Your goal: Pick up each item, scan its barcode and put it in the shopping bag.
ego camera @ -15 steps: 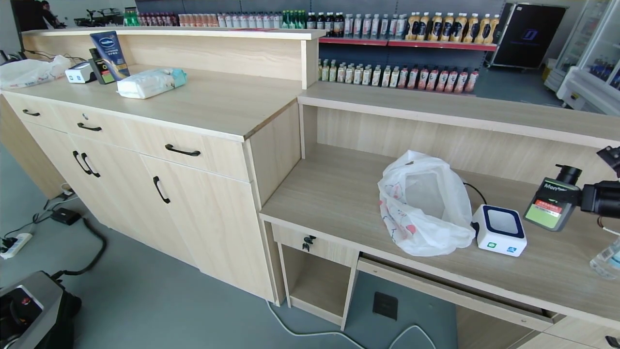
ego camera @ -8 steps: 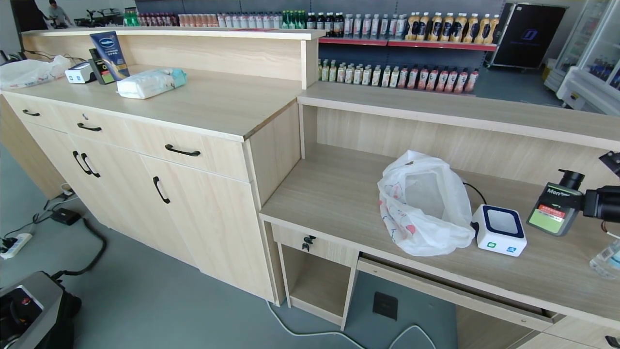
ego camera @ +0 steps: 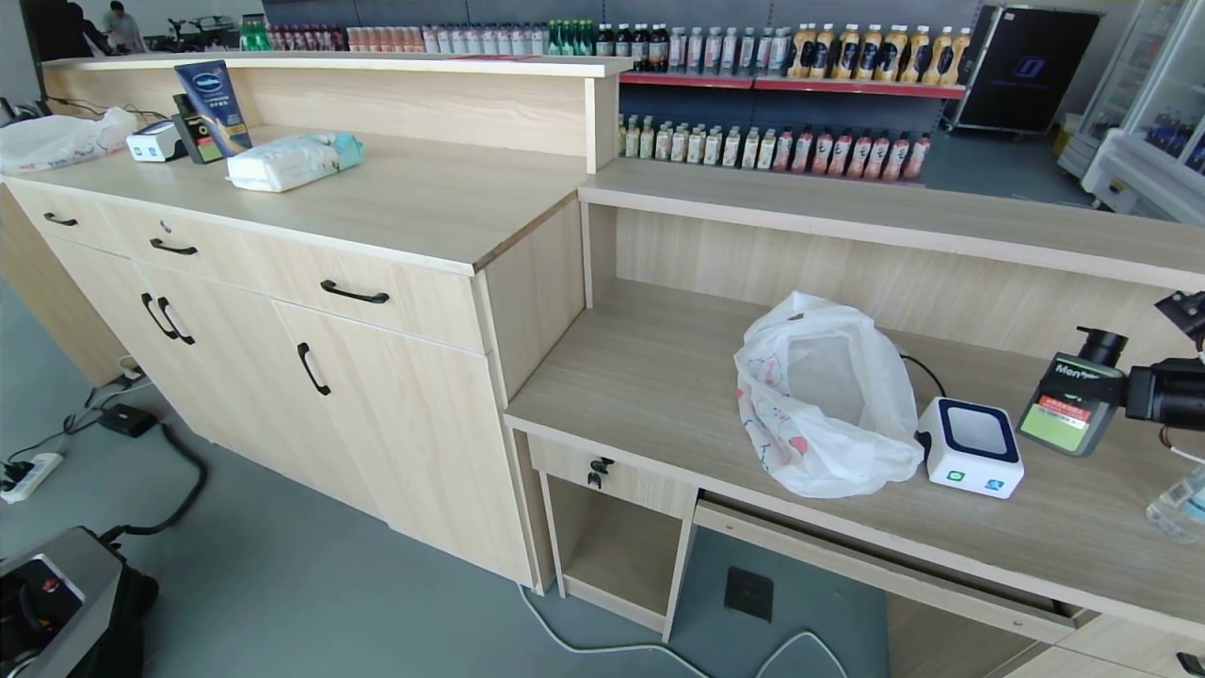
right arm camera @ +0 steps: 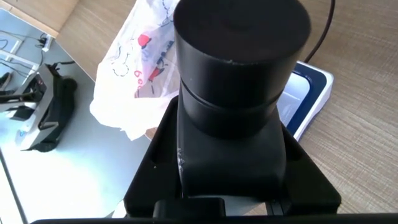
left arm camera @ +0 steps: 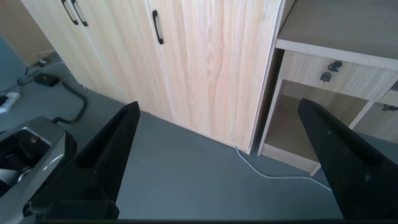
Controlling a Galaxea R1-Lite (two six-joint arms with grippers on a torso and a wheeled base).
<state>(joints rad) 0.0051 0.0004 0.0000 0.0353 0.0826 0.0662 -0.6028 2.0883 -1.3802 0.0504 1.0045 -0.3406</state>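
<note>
My right gripper [ego camera: 1141,394] is shut on a dark grey bottle [ego camera: 1071,411] with a black cap and a green label. It holds the bottle tilted in the air, just right of the white scanner [ego camera: 972,445] and above the counter. In the right wrist view the bottle's black cap [right arm camera: 241,74] hangs over the scanner's dark-framed window [right arm camera: 306,99], with the bag [right arm camera: 140,74] beside it. The white plastic shopping bag [ego camera: 824,400] stands open, touching the scanner's left side. My left gripper [left arm camera: 217,162] is open over the grey floor in front of the cabinet doors.
A clear water bottle [ego camera: 1179,504] lies on the counter [ego camera: 659,377] at the far right edge. The scanner's black cable [ego camera: 927,372] runs behind the bag. The higher counter on the left carries a tissue pack [ego camera: 292,160], a second scanner [ego camera: 155,141] and another bag [ego camera: 56,137].
The held bottle has stayed in about the same place. The bag, the scanner and the left arm have stayed put.
</note>
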